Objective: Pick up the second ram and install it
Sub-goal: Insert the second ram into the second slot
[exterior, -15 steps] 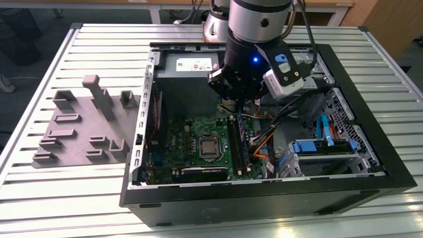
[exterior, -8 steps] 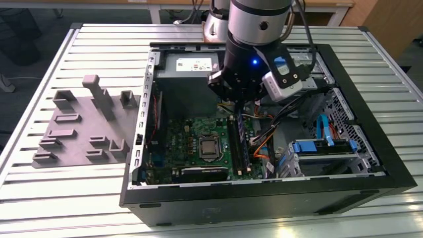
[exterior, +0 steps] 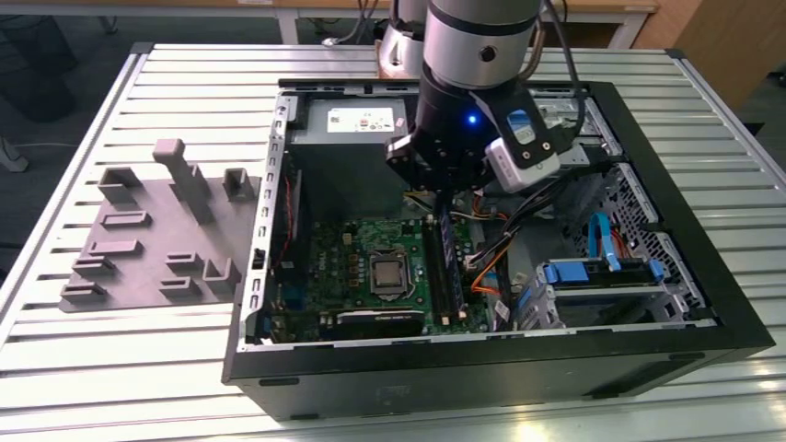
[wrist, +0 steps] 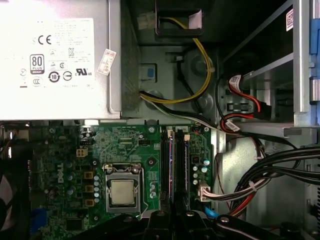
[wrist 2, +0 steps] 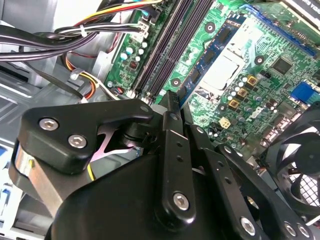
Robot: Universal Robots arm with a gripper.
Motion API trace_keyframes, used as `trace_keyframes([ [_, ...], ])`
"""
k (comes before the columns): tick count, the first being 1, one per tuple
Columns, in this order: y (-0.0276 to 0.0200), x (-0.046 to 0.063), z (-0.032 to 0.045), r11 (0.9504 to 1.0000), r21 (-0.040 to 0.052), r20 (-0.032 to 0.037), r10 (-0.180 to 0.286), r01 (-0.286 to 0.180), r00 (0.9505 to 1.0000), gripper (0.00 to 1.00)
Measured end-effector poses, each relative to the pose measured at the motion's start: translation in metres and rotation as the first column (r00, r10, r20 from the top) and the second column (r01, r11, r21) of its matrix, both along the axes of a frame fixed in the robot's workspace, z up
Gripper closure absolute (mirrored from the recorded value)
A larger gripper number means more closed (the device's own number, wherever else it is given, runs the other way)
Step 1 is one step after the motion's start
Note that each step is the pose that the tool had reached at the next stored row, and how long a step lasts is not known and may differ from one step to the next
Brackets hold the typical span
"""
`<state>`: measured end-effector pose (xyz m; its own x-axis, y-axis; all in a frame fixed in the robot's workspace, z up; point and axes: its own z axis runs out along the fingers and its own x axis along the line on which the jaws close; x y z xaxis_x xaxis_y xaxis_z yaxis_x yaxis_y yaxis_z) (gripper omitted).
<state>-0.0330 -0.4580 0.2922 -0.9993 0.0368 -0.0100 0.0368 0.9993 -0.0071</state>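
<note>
My gripper [exterior: 440, 204] hangs inside the open computer case [exterior: 687, 221], above the black memory slots [wrist: 175, 170] of the green motherboard [exterior: 344, 267]. In the second wrist view its fingertips [wrist 2: 169, 100] are closed on a dark stick between them. In the exterior view this long dark stick [exterior: 452, 272] hangs on edge just below the gripper. It looks like the second ram. The first wrist view has the gripper [wrist: 172, 222] in line with the two parallel slots.
The grey fixture plate [exterior: 147, 249] lies on the table at the exterior view's left. The power supply [exterior: 350, 120] fills the case's far end. The processor socket [wrist: 122, 192] sits beside the slots. Cable bundles [wrist: 260, 175] and a blue drive cage [exterior: 602, 276] crowd the other side. A fan [wrist 2: 300, 165] is close by.
</note>
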Motion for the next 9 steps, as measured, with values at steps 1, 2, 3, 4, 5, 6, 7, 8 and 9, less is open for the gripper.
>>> trace_keyframes([
  [1, 0.0000, 0.0000, -0.0005, 1.0000, 0.0000, 0.0000, -0.001, 0.001, 1.0000, 0.86],
  [2, 0.0000, 0.0000, -0.0009, 1.0000, 0.0000, 0.0001, -0.001, 0.001, 1.0000, 0.86],
  [3, 0.0000, 0.0000, -0.0014, 1.0000, 0.0000, 0.0000, -0.002, 0.002, 1.0000, 0.86],
  [4, 0.0000, 0.0000, -0.0017, 1.0000, 0.0000, 0.0000, -0.003, 0.003, 1.0000, 0.86],
  [5, 0.0000, 0.0000, -0.0017, 1.0000, -0.0002, 0.0000, -0.003, 0.003, 1.0000, 0.86],
  [6, 0.0000, 0.0000, -0.0018, 1.0000, -0.0002, -0.0001, -0.003, 0.003, 1.0000, 0.86],
  [7, 0.0000, 0.0000, -0.0018, 1.0000, -0.0002, 0.0000, -0.003, 0.003, 1.0000, 0.86],
  [8, 0.0000, 0.0000, -0.0019, 1.0000, 0.0000, 0.0000, -0.003, 0.003, 1.0000, 0.86],
  [9, 0.0000, 0.0000, -0.0019, 1.0000, 0.0000, 0.0000, -0.003, 0.003, 1.0000, 0.86],
])
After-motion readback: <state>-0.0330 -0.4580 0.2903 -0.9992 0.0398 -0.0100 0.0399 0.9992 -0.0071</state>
